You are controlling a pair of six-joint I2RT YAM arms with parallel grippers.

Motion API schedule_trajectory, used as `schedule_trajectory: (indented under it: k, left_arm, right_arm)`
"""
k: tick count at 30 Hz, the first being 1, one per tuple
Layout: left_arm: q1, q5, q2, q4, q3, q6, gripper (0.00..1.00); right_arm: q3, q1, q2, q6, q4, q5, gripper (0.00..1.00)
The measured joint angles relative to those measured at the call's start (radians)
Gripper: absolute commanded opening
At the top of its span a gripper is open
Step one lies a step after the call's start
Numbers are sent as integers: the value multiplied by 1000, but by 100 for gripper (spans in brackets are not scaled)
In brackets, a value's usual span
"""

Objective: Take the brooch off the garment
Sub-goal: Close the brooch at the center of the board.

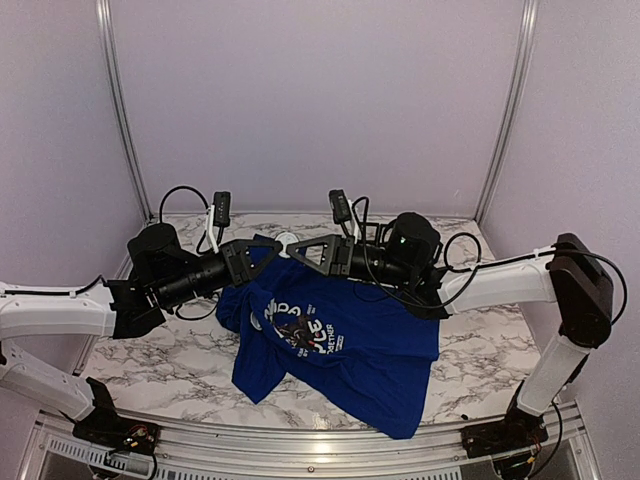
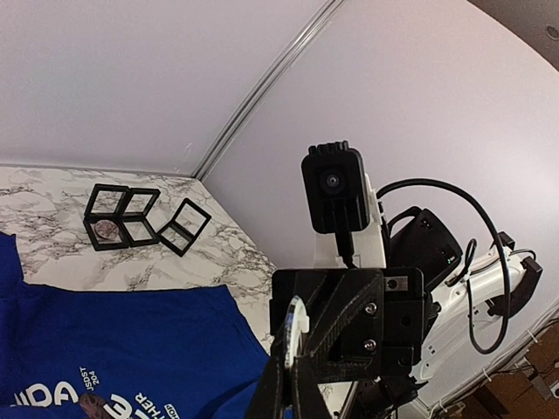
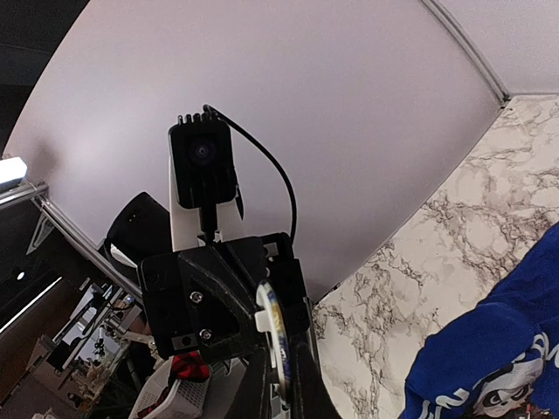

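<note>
The royal-blue T-shirt (image 1: 340, 350) with its panda print lies crumpled on the marble table (image 1: 480, 360). A fold of it rises toward the left gripper. A round white brooch (image 1: 287, 240) is held above the shirt's far edge, between both grippers, which meet tip to tip. My left gripper (image 1: 272, 248) is shut on the brooch's edge, and the disc shows edge-on in the left wrist view (image 2: 297, 327). My right gripper (image 1: 298, 248) is shut on the same disc from the other side, seen in the right wrist view (image 3: 275, 336). I cannot tell whether the brooch still touches the fabric.
Three small black open frames (image 2: 131, 218) stand on the marble near the back corner. White walls with metal rails (image 1: 120, 110) close in the back and sides. The shirt (image 2: 113, 349) covers the table's middle and front right.
</note>
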Motion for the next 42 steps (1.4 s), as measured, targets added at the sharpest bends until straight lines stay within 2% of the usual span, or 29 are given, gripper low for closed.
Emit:
schedule_trajectory:
  k: [24,42]
  left_arm:
    - [-42,-102,-10,-10,-2,0,0]
    - [-82,-185,-23,53,-27,-28,0]
  right_arm:
    - [0,0,-2,7,-1,7,6]
    - [0,19,-25,-5,-10,53,7]
